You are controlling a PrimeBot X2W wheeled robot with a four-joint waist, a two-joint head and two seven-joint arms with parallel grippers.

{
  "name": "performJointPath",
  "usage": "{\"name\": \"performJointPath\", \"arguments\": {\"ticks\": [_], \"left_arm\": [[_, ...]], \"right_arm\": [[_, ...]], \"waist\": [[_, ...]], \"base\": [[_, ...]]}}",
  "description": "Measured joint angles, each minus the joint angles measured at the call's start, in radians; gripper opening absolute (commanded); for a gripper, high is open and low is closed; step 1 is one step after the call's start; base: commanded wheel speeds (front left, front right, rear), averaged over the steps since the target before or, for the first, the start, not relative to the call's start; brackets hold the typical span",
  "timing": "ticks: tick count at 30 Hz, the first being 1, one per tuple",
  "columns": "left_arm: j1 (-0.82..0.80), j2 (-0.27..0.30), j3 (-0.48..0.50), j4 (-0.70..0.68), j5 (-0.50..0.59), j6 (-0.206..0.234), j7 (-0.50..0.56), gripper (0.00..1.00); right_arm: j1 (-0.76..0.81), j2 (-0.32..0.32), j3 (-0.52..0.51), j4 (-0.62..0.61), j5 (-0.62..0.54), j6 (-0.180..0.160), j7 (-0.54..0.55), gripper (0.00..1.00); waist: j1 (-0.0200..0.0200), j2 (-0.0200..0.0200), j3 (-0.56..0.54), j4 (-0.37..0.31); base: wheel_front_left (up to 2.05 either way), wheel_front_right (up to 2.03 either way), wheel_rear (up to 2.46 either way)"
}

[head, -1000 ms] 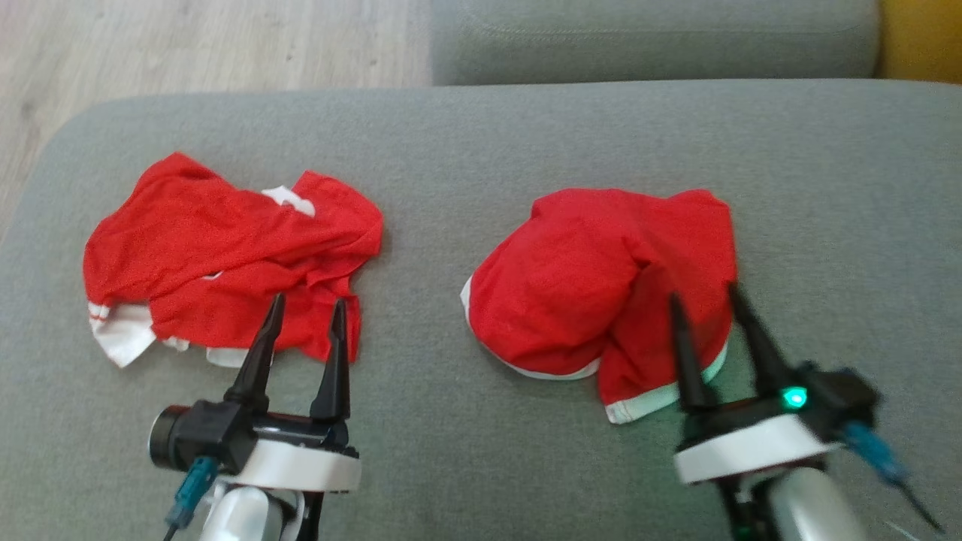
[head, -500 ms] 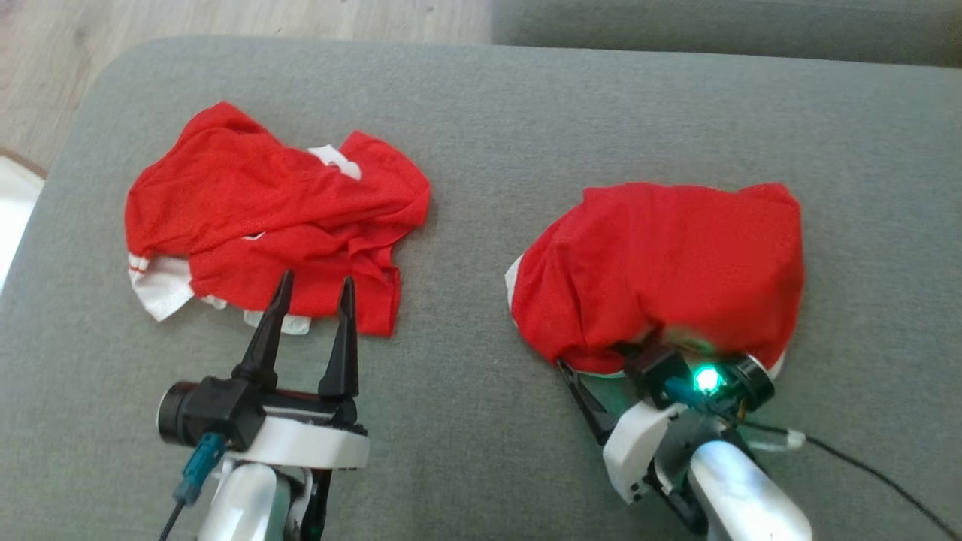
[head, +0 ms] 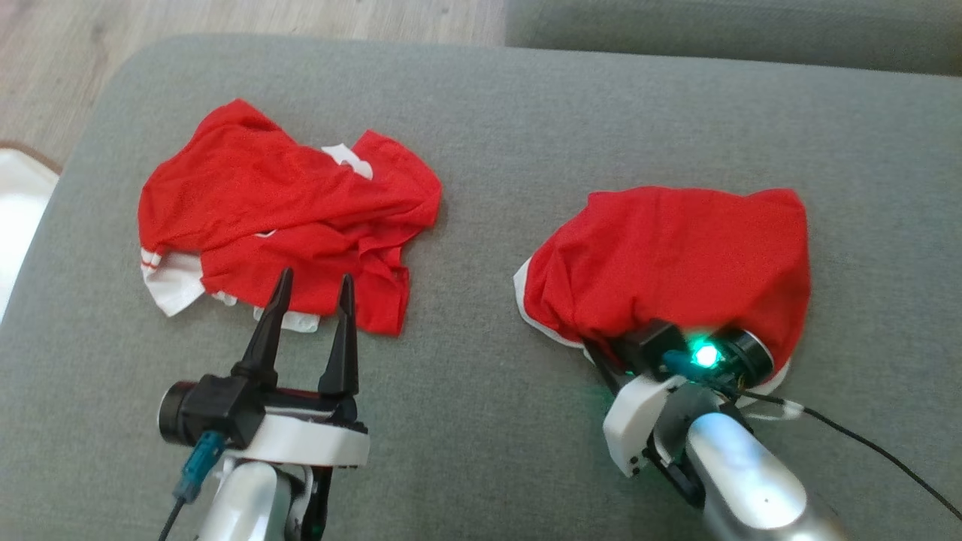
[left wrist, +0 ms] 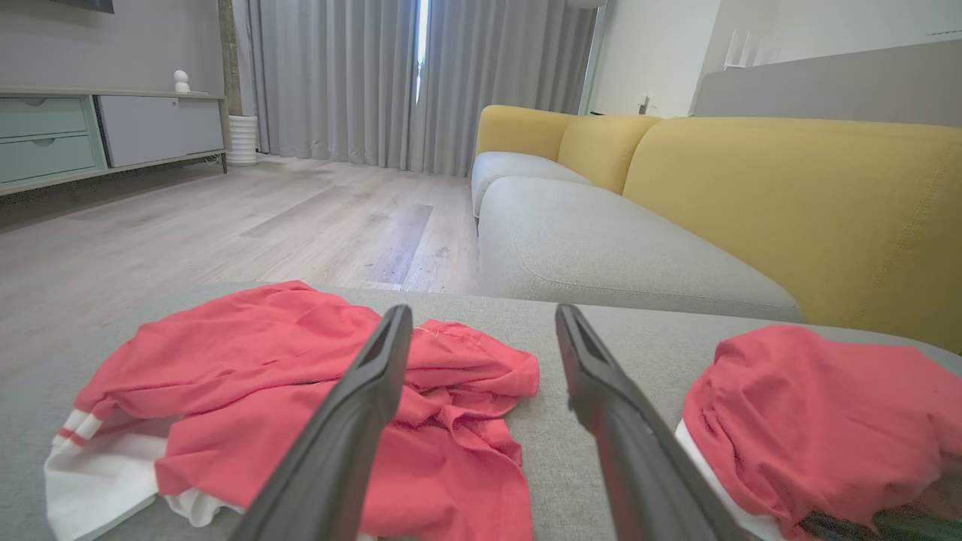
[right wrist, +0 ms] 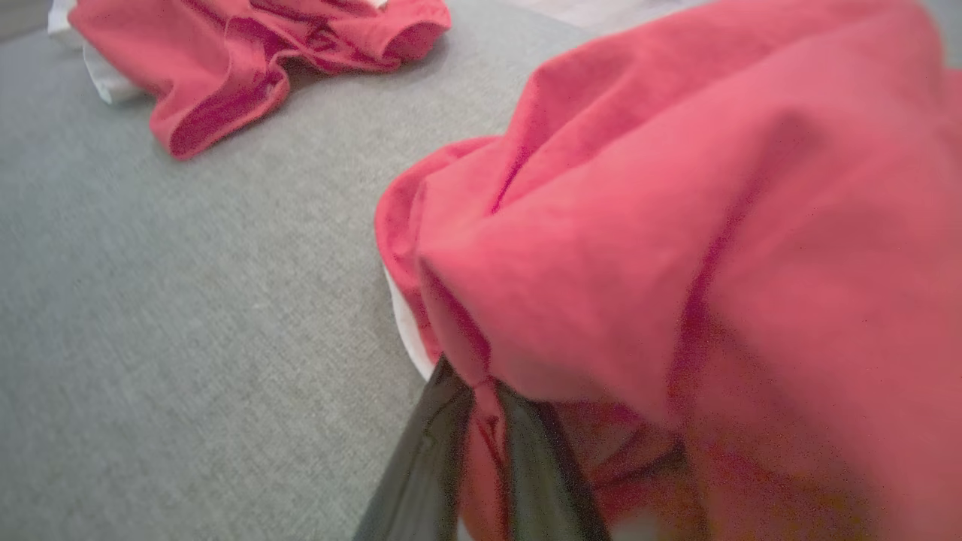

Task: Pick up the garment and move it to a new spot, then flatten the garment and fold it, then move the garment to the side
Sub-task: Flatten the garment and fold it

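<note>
Jaws on the left gripper (head: 315,279) stand wide apart with nothing between them, low in the left half of the head view. Its two dark fingers (head: 264,338) point up the frame at the near hem of a crumpled red garment with white trim (head: 285,210). From this angle I cannot tell whether the tips touch the cloth. In the left wrist view that same heap (left wrist: 263,376) lies behind the spread fingers on the grey cushion (head: 481,150), and a yellow sofa back (left wrist: 789,195) fills the right side. Wooden floor (head: 225,19) runs along the upper left of the head view.

Bare grey fabric separates that heap from the red garment (head: 676,255) in the right half of the frame, which sits bunched in a rounded mound with a white hem showing at its lower left edge. The right gripper (right wrist: 477,383) is pushed in under the near edge of this mound. In the right wrist view its jaws are drawn close together with a fold of the red cloth pinched between them. In the head view the fingers are hidden by the fabric; a green light (head: 705,355) glows on the wrist, and a black cable (head: 864,451) trails off toward the lower right.
</note>
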Motion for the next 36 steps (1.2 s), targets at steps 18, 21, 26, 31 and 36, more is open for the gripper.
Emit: {"name": "performJointPath", "arguments": {"ticks": [18,21,26,31,36], "left_arm": [[0.077,0.000,0.054,0.003,-0.010,0.019,0.000,1.00],[0.077,0.000,0.056,-0.004,-0.010,0.020,0.000,1.00],[0.072,0.000,0.051,-0.008,-0.014,0.019,0.000,1.00],[0.061,0.000,0.046,-0.007,-0.017,0.016,0.000,1.00],[0.021,-0.001,0.043,-0.006,-0.017,0.015,0.000,1.00]], "right_arm": [[-0.260,-0.001,-0.049,-0.370,0.678,0.000,-0.094,0.00],[-0.267,-0.001,-0.182,-0.363,0.738,0.000,-0.036,0.00],[-0.209,-0.018,-0.422,-0.272,0.763,0.000,0.085,0.00],[-0.141,-0.092,-0.595,-0.065,0.630,0.000,0.157,1.00],[-0.142,-0.089,-0.735,0.063,0.423,0.000,0.182,1.00]], "waist": [[-0.0002,0.0000,-0.124,-0.079],[-0.0001,0.0000,-0.118,-0.092],[-0.0001,0.0000,-0.089,-0.104],[0.0000,0.0000,-0.056,-0.112],[0.0001,0.0000,-0.022,-0.117]], "base": [[0.00,0.00,0.00],[0.00,0.00,0.00],[0.00,0.00,0.00],[0.00,0.00,0.00],[0.00,0.00,0.00]]}}
